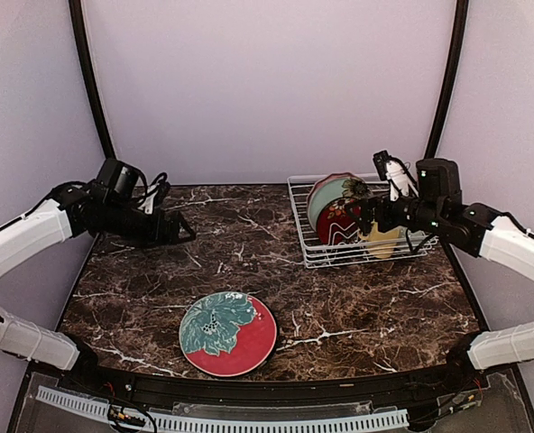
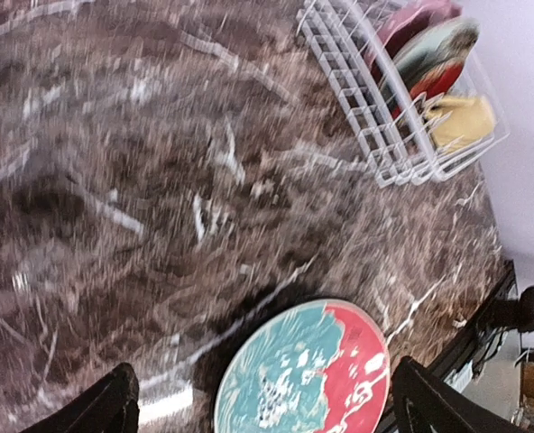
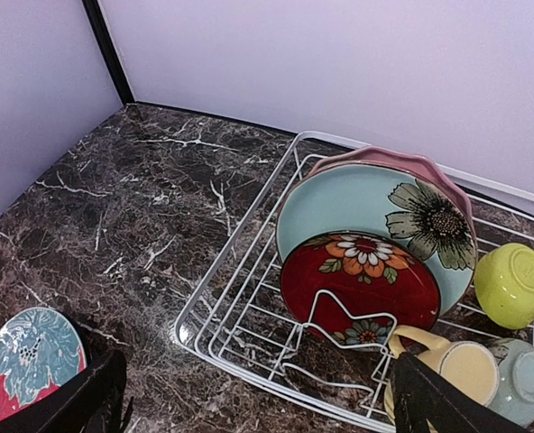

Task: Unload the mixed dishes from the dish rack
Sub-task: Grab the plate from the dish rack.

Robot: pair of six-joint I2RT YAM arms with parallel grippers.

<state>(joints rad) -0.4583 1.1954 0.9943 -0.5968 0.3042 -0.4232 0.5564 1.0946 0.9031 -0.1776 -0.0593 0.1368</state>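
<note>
A white wire dish rack [image 1: 339, 259] sits at the far right of a dark marble table and holds most of the dishes. Inside the rack three plates stand on edge between the prongs: a pale teal plate [image 3: 357, 203] with a painted flower, a pink scalloped plate [image 3: 384, 158] just behind it, and a smaller red floral plate [image 3: 357, 289] in front. At the rack's right end are a lime-green bowl [image 3: 512, 284], a pale yellow mug [image 3: 465, 370] and a pale blue cup [image 3: 524, 379]. A red plate with a teal leaf [image 1: 227, 333] lies flat on the table, well apart from the rack at its front left. All look like glazed ceramic: stiff, slippery and breakable, probably best pinched at an exposed top rim. The right gripper [image 3: 258, 397] hangs above the rack's near side, jaws wide and empty, with the red floral plate closest. The left gripper [image 2: 267, 406], well left of the rack, is also spread wide and holds nothing.
</note>
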